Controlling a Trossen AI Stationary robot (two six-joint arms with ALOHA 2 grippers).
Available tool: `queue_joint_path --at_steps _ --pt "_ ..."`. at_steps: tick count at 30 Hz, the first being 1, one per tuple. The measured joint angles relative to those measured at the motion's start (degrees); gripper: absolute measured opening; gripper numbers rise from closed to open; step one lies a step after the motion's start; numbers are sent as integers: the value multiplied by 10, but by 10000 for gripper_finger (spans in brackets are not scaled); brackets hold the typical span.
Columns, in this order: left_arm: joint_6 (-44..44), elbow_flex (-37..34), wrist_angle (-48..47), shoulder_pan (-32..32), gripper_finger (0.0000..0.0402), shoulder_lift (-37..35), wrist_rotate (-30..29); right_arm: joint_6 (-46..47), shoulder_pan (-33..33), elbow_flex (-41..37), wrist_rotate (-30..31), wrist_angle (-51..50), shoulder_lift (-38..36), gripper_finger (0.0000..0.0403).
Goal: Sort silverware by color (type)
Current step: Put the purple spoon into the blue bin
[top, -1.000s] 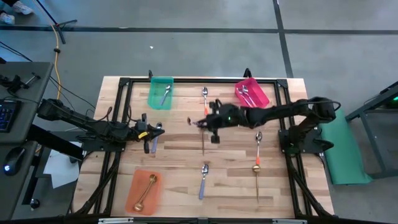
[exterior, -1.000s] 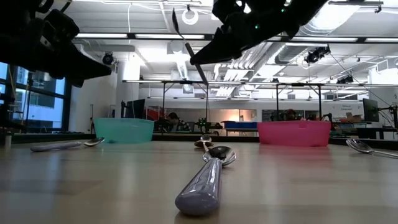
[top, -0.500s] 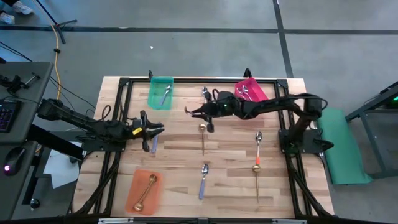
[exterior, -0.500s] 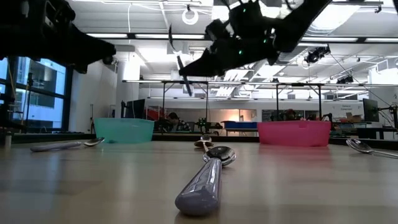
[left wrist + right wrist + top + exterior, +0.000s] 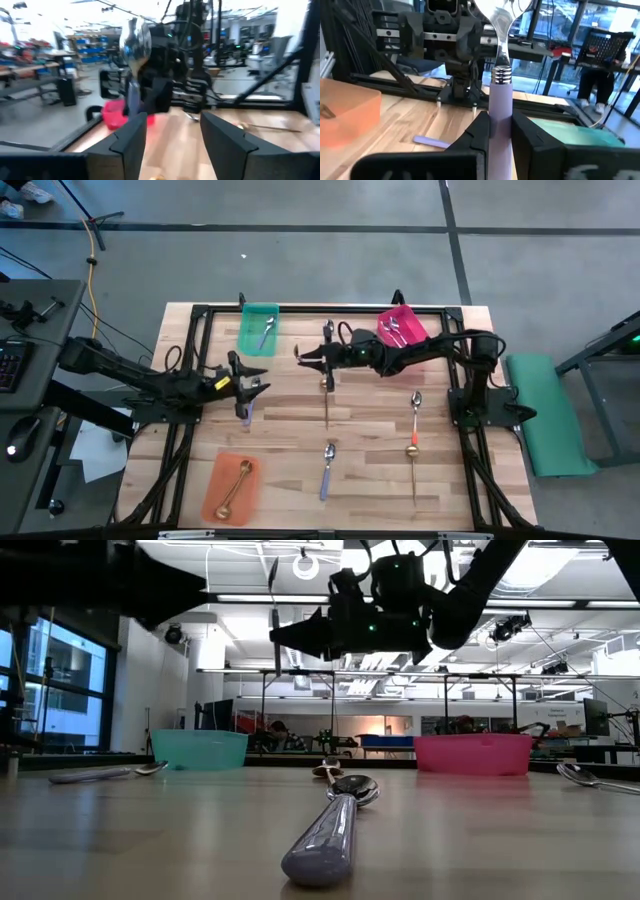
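- The step in hand looks like a carry: the right end effector (image 5: 303,357) hangs above the counter (image 5: 290,430), clamped on a lavender spoon (image 5: 501,95).
- The grip is on the handle, with the bowl standing upright above the fingers.
- It sits between the teal bin (image 5: 259,312) and the pink bin (image 5: 424,335), nearer the far edge.
- The teal bin already holds one spoon that looks lavender-handled, so I judge it the target for this colour.
- The next move calls for holding the spoon out for the left end effector to take.
- The spoon stands tall in the grip, so it needs tilting or a low release to land inside and not bounce off the rim.
- The left end effector (image 5: 250,385) is partly open and holds nothing, high over the left half of the counter.
- A second lavender spoon (image 5: 246,414) lies flat on the counter just beside it; its next pick is likely the spoon in the right end effector.
- The two arms are near each other, so they should meet to hand over the spoon.
- Unsorted on the counter: a gold spoon (image 5: 326,402), a third lavender spoon (image 5: 327,465) and an orange spoon (image 5: 414,415), among others.
- The orange bin (image 5: 215,480) holds one gold piece.
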Motion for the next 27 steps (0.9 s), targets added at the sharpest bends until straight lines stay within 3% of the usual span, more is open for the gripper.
queue_joint_path --at_steps 10,16,21,27 --pt "22 103 -1 75 186 145 34 15 21 0 4 0 0 26" --pt "22 162 -1 90 186 215 87 14 34 0 23 1 0 26" --pt "21 197 2 90 185 251 88 12 40 0 30 4 0 26" --pt "21 203 30 90 132 260 84 11 47 1 36 6 0 26"
